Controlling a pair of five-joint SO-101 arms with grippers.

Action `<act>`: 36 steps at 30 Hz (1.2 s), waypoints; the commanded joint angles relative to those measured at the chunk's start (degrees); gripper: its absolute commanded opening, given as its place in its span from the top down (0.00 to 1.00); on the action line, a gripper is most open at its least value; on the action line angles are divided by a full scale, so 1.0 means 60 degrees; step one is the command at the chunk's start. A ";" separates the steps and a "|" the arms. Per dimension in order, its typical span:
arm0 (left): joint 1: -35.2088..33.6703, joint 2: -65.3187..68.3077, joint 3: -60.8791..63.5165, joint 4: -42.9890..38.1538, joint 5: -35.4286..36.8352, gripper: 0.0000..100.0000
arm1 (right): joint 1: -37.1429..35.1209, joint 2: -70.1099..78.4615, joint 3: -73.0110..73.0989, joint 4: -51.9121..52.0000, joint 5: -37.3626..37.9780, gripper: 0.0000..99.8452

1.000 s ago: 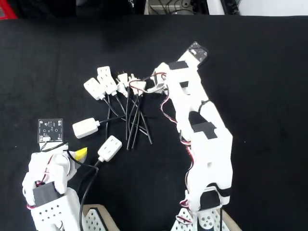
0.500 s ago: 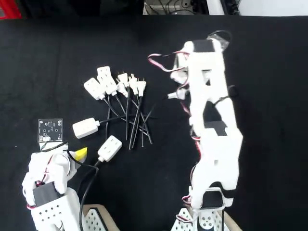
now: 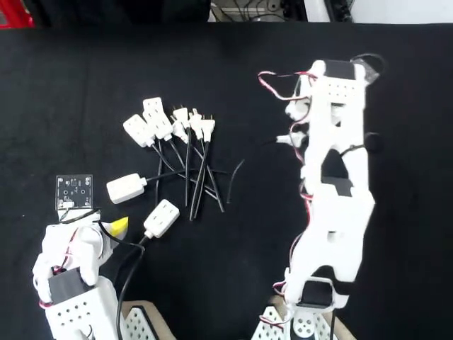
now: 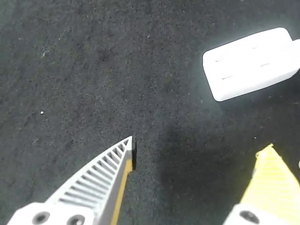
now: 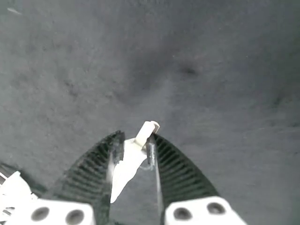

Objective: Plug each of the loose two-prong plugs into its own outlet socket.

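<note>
Five white outlet sockets lie left of centre, among them one (image 3: 126, 187) and another (image 3: 161, 217) nearest the left arm. Four white two-prong plugs (image 3: 195, 120) sit bunched above their black cords. My right gripper (image 5: 136, 138) is shut on a white plug (image 5: 146, 129), held over bare mat to the right of the bunch; in the high view that plug (image 3: 287, 139) trails a black cord (image 3: 233, 170) back toward the others. My left gripper (image 4: 199, 145) stands open low over the mat near a socket (image 4: 248, 63), with nothing between its fingers.
A small square black board (image 3: 73, 192) is mounted on the left arm's wrist. The black mat (image 3: 396, 106) has free room on the right and along the far side. Black cords (image 3: 202, 180) cross in the middle.
The right arm has swung to the right, away from the plug bunch, carrying one plug and dragging its cord out. The left arm has not moved.
</note>
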 commanded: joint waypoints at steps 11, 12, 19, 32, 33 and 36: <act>-0.0037 -0.0044 -0.0022 -0.0161 -0.0029 0.61 | -0.0835 0.0462 0.0007 0.1084 0.0381 0.75; -0.0037 -0.0044 -0.0022 -0.0161 -0.0029 0.61 | -0.0791 0.0462 0.0051 0.1114 0.0806 0.72; -0.0037 -0.0044 -0.0022 -0.0147 -0.0029 0.61 | -0.0396 0.0447 0.0330 0.1099 0.6300 0.76; -0.0037 -0.0044 -0.0007 -0.0147 -0.0029 0.61 | -0.0674 -0.0330 -0.0711 0.1143 2.0762 0.81; -0.0022 -0.0044 -0.0007 -0.0147 -0.0029 0.61 | -0.0762 -0.0418 -0.0623 0.1143 2.1201 0.81; -0.0022 -0.0044 -0.0007 -0.0147 -0.0029 0.61 | -0.1201 -0.0725 -0.0051 0.1143 2.2432 0.81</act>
